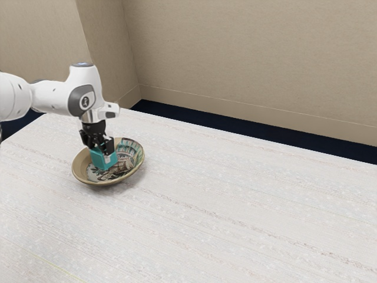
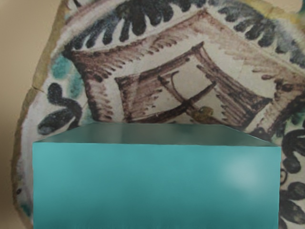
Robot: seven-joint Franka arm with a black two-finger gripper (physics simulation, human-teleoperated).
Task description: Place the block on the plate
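"Where is the block (image 1: 104,160), and what has hold of it?"

"The end effector (image 1: 105,154) looks to be pinching it from two sides. It hangs just under the wrist, within the rim of the plate (image 1: 82,161). Whether its underside touches, I can't tell."

"What could go wrong from here?"

"Letting go too high, I'd say. The plate is dished, so a dropped block could tip or slide along the slope. Pressing down too far is the opposite risk: the block could jam against the plate and shove it or rock it."

"And after release?"

"If the end effector opens unevenly or pulls away sideways, it could drag the block or catch the rim. I'd judge the placing nearly done: a gentle lowering, an even opening, then straight up."

"What's the surface like?"

"The plate has a painted pattern (image 2: 190,90), dark strokes, brown lines and touches of green, spread beneath and beyond the block. Under that is a pale table (image 1: 235,200) with faint streaks, running out well past the end effector toward the exterior view's right."

"And the room?"

"Plain beige wall (image 1: 247,53) beyond the table, with a corner behind the arm (image 1: 53,97). A skirting board (image 1: 235,109) runs along its foot, and a strip of dark blue floor (image 1: 235,130) lies between that and the table's far edge."
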